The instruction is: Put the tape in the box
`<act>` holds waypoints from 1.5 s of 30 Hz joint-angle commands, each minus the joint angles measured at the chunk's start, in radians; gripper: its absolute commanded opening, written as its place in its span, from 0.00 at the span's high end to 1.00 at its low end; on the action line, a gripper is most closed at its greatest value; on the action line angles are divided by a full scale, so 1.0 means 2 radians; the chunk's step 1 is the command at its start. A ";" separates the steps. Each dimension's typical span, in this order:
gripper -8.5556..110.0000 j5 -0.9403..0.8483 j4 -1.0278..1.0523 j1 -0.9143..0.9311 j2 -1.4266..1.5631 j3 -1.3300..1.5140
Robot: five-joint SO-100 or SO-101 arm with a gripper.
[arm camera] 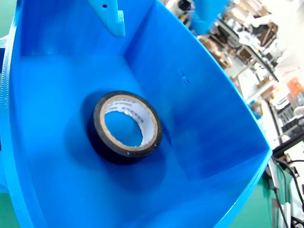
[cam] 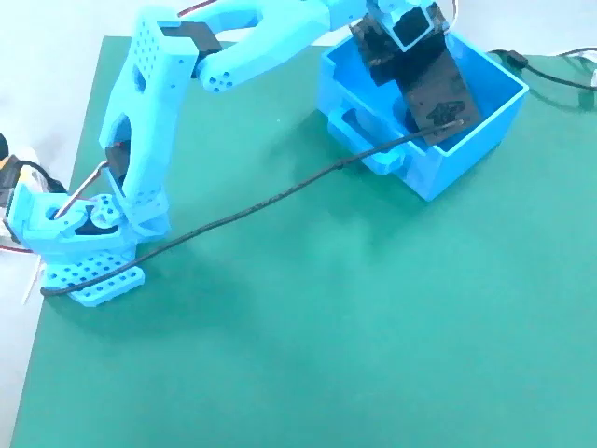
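Note:
The blue box (cam: pixel 466 154) stands at the back right of the green mat in the fixed view. My arm reaches over it and the gripper (cam: pixel 437 110) is down inside it, mostly hidden by the black wrist part. In the wrist view the black tape (arm camera: pixel 102 145) with its whitish core lies on the box floor, tilted slightly, inside the box walls (arm camera: pixel 204 118). One blue fingertip (arm camera: pixel 112 21) shows at the top edge, well clear of the tape. Nothing is held; the jaws stand apart.
A black cable (cam: pixel 280 196) runs across the green mat (cam: pixel 373 327) from the arm base (cam: pixel 84 243) up to the box. More cables (cam: pixel 550 65) lie off the mat at the back right. A cluttered room shows beyond the box in the wrist view.

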 commanded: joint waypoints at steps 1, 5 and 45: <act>0.69 0.012 -0.007 -0.010 0.008 -0.056; 0.69 0.016 -0.006 -0.008 0.008 -0.056; 0.69 0.011 0.179 0.134 0.172 -0.052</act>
